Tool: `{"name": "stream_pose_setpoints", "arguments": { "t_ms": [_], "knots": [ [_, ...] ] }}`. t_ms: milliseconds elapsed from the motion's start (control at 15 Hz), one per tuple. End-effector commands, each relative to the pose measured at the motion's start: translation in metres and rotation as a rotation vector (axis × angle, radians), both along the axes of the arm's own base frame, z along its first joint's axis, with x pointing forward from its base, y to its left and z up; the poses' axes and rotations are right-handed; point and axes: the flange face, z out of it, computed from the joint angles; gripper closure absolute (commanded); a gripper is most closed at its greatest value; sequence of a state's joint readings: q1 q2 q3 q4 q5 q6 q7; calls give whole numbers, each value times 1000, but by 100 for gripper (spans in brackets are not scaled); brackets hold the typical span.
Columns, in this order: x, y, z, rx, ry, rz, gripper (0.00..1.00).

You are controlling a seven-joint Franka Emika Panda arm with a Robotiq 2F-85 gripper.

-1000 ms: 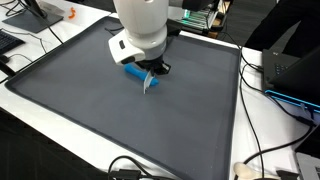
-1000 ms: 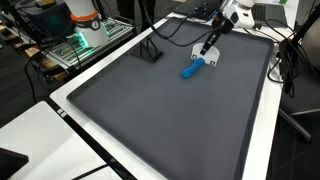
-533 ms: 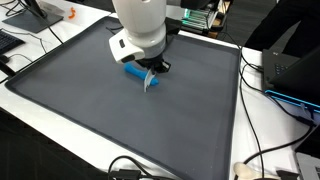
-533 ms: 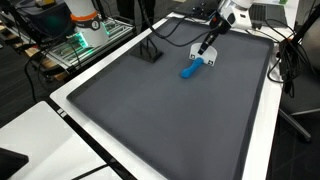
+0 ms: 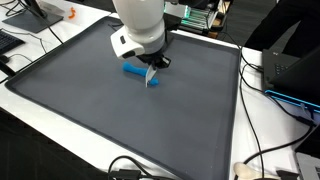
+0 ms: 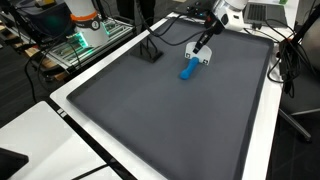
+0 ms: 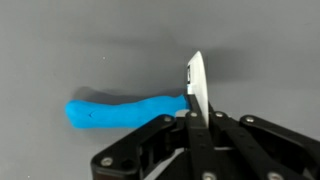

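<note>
A blue roll with a separate flat white blade (image 7: 197, 80) against it shows across the dark grey mat (image 5: 90, 110). My gripper (image 7: 197, 120) comes in from the bottom of the wrist view, shut on the blade's lower edge, with the blade standing on edge between the fingers. In both exterior views the blue roll is by the gripper (image 5: 155, 70) (image 6: 203, 47), near the mat's far side. Whether the roll rests on the mat or hangs just above it, I cannot tell.
A small black stand (image 6: 150, 52) sits on the mat close to the blue roll. Cables (image 5: 262, 150) run along the white table edge. An orange object (image 5: 70, 14) and green-lit electronics (image 6: 85, 38) lie beyond the mat. A dark monitor (image 5: 290, 70) stands beside it.
The gripper has shifted a little toward the mat's far edge, and the white blade has moved along with it. The grip on the blade is unchanged.
</note>
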State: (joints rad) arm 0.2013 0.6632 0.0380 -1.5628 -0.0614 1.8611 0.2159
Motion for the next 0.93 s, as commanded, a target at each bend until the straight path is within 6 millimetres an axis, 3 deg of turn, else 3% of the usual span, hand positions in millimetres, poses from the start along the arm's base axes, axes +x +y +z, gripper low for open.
{"name": "stream_pose_setpoints", "arguments": {
  "t_ms": [0, 533, 867],
  "knots": [
    [-12, -10, 6, 34, 11, -14, 99],
    [-3, -26, 46, 51, -59, -39, 99],
    [4, -39, 51, 53, -79, -59, 99]
  ]
}}
